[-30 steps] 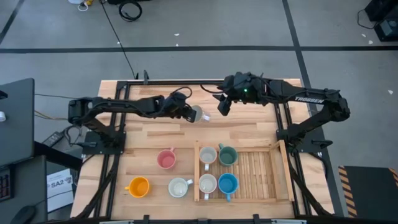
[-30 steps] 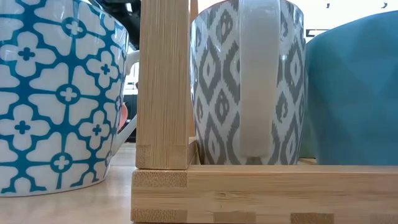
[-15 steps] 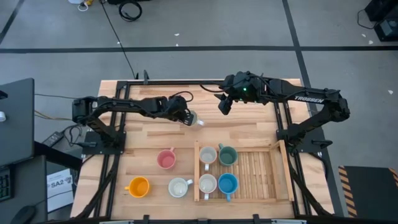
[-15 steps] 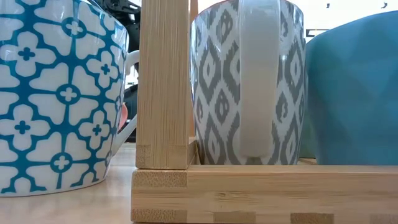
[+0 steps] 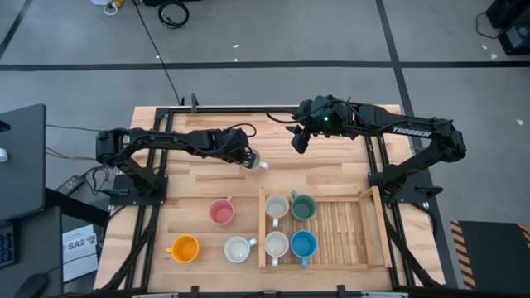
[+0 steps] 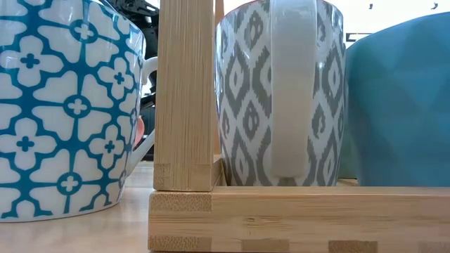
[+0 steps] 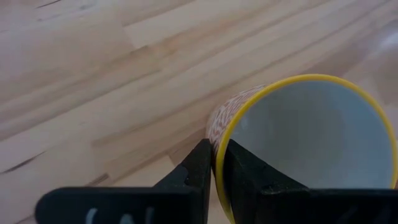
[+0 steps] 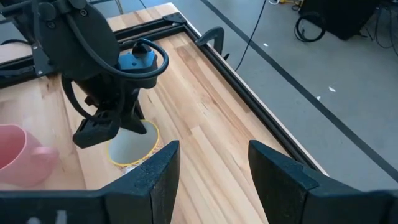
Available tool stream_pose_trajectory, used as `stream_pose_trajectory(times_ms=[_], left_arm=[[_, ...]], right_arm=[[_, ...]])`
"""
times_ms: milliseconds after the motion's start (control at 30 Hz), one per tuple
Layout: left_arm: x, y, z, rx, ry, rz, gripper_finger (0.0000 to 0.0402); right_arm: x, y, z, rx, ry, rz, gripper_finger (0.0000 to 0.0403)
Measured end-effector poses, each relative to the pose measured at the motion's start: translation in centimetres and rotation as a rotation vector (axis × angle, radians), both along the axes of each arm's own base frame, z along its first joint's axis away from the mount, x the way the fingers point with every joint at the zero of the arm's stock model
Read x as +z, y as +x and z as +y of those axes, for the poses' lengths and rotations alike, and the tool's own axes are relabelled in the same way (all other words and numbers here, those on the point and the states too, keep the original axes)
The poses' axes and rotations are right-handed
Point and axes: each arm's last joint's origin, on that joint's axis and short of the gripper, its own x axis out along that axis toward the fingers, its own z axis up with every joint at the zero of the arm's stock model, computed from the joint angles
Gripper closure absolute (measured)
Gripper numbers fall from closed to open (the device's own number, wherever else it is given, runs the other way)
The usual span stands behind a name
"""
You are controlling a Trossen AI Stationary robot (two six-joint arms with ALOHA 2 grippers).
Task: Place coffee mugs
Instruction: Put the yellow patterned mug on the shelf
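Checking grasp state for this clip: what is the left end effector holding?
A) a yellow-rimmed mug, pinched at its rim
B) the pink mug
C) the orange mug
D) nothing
A: the left end effector has its fingers clamped across the wall of the yellow-rimmed mug.

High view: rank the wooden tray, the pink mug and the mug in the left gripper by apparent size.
1. Slatted wooden tray, largest.
2. Pink ceramic mug.
3. Yellow-rimmed mug pinched by the left gripper fingers, smallest; it is tilted and partly hidden, so this is unsure.
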Motion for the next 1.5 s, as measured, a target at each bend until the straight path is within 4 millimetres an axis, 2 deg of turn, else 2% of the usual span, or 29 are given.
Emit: stream_pose_trajectory(times_ms=[933, 1300, 1500], left_arm=[[0.10, 0.13, 0.03, -0.029, 0.019, -0.007, 0.0347], [0.29, 0.37, 0.09, -0.022, 0.049, -0.033, 0.0280], [0.69, 0.90, 0.22, -0.019, 0.064, -0.101, 0.0265]], right_arm=[[0.00, 0.00, -0.01, 0.000, 0.000, 0.001, 0.0206], [-0.01, 0.00, -0.01, 0.000, 0.000, 0.001, 0.0206], [-0.01, 0.01, 0.02, 0.008, 0.004, 0.000, 0.0206]])
